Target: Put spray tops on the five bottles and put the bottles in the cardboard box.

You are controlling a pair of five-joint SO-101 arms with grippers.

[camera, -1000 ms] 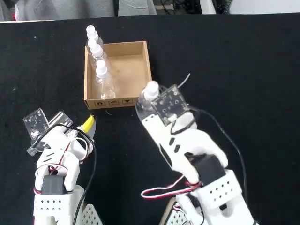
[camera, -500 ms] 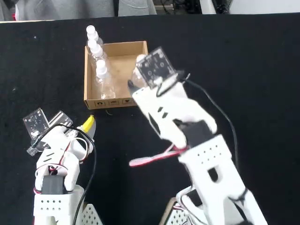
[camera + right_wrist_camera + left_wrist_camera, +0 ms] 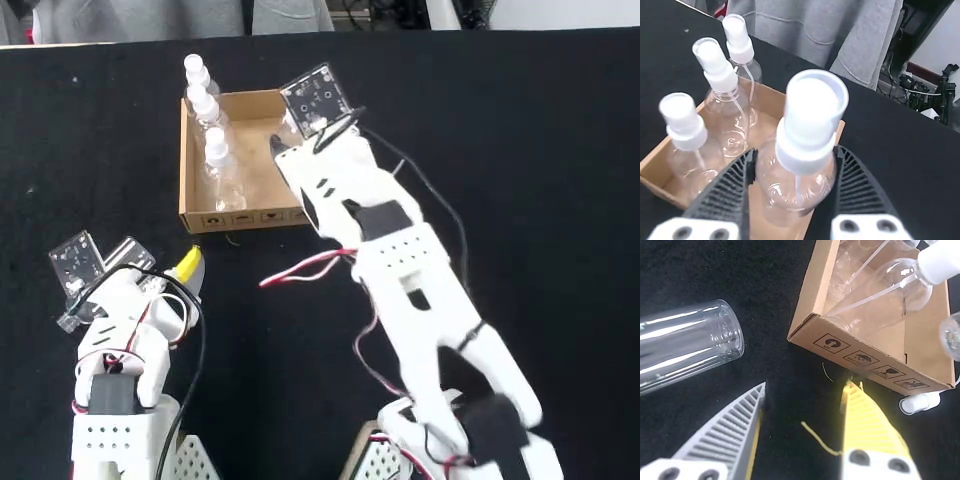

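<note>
Right arm has swung forward. The right end effector is now over the brown cardboard box, clamped on a clear plastic bottle with white spray top, the fourth.

Three capped clear bottles stand in the box just beside it.

The left end effector gapes, empty. Near it lies the uncapped clear bottle, with a loose white spray top ahead on the black worktop.

Left to do, by my judgement: release the fourth, then cap and box the fifth.

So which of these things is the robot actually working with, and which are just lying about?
Part of the job: cardboard box; three capped bottles standing in it; a fourth capped bottle in the right jaws above the box; an uncapped bottle lying on the table; a loose spray top beside the box.
Just lying about: grey cloth and cables behind the table.
</note>
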